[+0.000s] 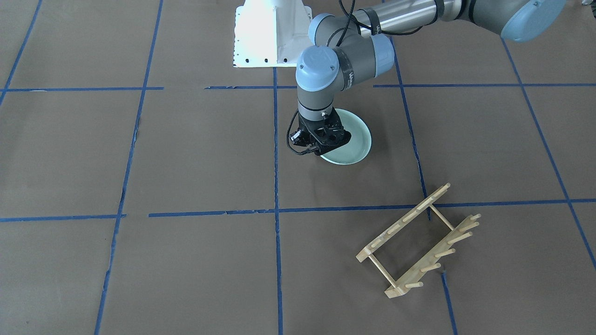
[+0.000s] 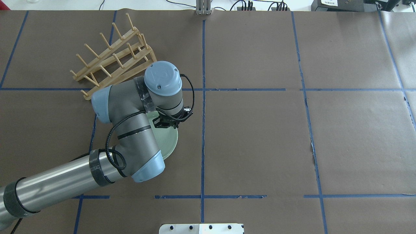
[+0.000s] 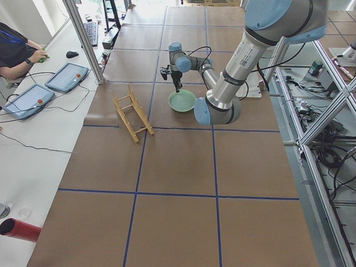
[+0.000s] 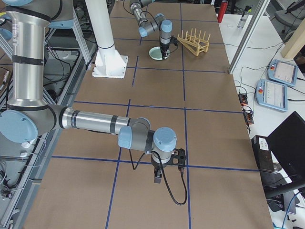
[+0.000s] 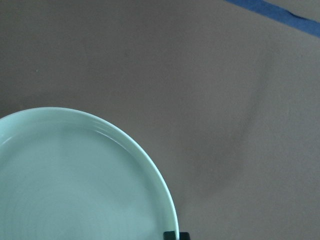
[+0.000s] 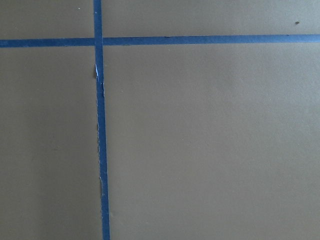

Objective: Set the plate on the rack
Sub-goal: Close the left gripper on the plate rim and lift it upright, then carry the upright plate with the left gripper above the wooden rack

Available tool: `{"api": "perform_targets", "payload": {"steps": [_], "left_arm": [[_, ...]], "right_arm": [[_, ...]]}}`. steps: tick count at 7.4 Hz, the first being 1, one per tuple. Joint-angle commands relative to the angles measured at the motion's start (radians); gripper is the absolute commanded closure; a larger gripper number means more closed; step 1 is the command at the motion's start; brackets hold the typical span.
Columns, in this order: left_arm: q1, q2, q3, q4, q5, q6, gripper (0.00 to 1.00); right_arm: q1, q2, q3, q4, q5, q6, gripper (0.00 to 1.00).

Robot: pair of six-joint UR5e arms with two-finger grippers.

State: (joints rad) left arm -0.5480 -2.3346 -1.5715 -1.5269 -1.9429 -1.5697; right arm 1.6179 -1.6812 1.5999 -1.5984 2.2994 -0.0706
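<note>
The pale mint-green plate (image 1: 356,139) lies on the brown table near its middle; it also shows in the overhead view (image 2: 169,141) and fills the lower left of the left wrist view (image 5: 75,185). My left gripper (image 1: 321,150) points down at the plate's rim, and its dark fingertips (image 5: 176,235) sit close together right at the rim, so it looks shut on the plate's edge. The light-wood rack (image 1: 419,242) stands apart from the plate, further from my base (image 2: 112,61). My right gripper (image 4: 158,179) hovers over bare table far away; I cannot tell whether it is open.
Blue tape lines (image 1: 276,209) grid the brown paper table. The white robot base (image 1: 272,35) stands at the table's edge behind the plate. An operator and tablets (image 3: 33,89) are beyond the far table edge near the rack.
</note>
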Motion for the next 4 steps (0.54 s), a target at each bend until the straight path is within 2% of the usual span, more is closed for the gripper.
{"api": "perform_targets", "payload": {"steps": [1,2,4], "left_arm": [[-0.097,-0.002,-0.120,-0.080,-0.101,-0.009,1.00],[-0.154,-0.005,-0.148,-0.179,-0.140,-0.016,1.00],[-0.300,0.001,-0.159,-0.483,-0.224,-0.103,1.00]], "right_arm": [[-0.001,0.000,-0.001,0.000,0.000,0.000,0.00],[0.000,0.000,-0.002,0.000,0.000,0.000,0.00],[0.000,0.000,-0.001,0.000,0.000,0.000,0.00]]}}
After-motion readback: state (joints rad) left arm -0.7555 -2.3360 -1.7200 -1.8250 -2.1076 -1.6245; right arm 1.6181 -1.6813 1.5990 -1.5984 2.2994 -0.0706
